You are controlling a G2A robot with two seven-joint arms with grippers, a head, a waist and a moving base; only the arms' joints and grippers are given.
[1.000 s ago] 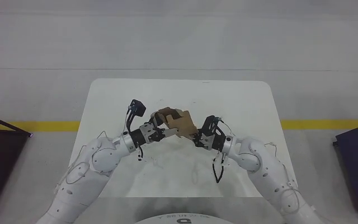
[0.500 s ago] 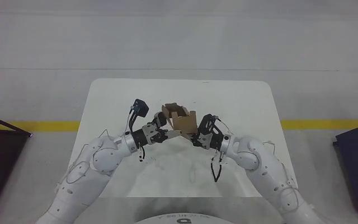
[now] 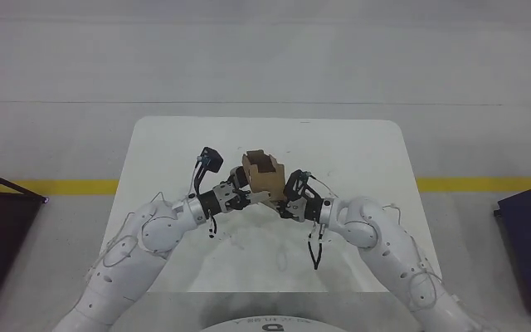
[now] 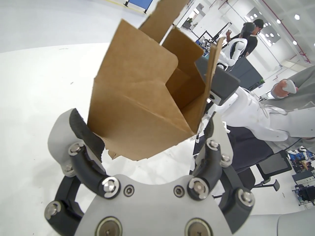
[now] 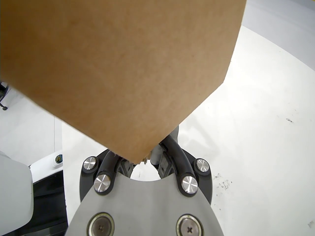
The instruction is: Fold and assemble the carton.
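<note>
The right gripper (image 5: 147, 159) is pinching a bottom corner of the carton (image 5: 123, 50), its jaws drawn close together with the cardboard tip wedged between them. In the top view the right gripper (image 3: 290, 195) is hanging over the middle of the table (image 3: 357, 145).

The left gripper (image 4: 145, 124) is standing wide open, its jaws straddling the lower end of the carton (image 4: 137, 92). One dark pad (image 4: 81, 128) is touching a cardboard corner, while the other finger (image 4: 219, 136) is sitting just beside the opposite edge, apparently not pressing on it. Seen from above, the left gripper (image 3: 241, 195) is also hovering over the table's middle, facing the right one.

The carton (image 3: 264, 170) is sitting between the two, raised off the table and over its centre. It is brown and partly formed, with its open end showing the hollow inside and several flaps sticking out unfolded.

A yellow line (image 3: 58, 187) is running along the floor beyond the table's two sides.
</note>
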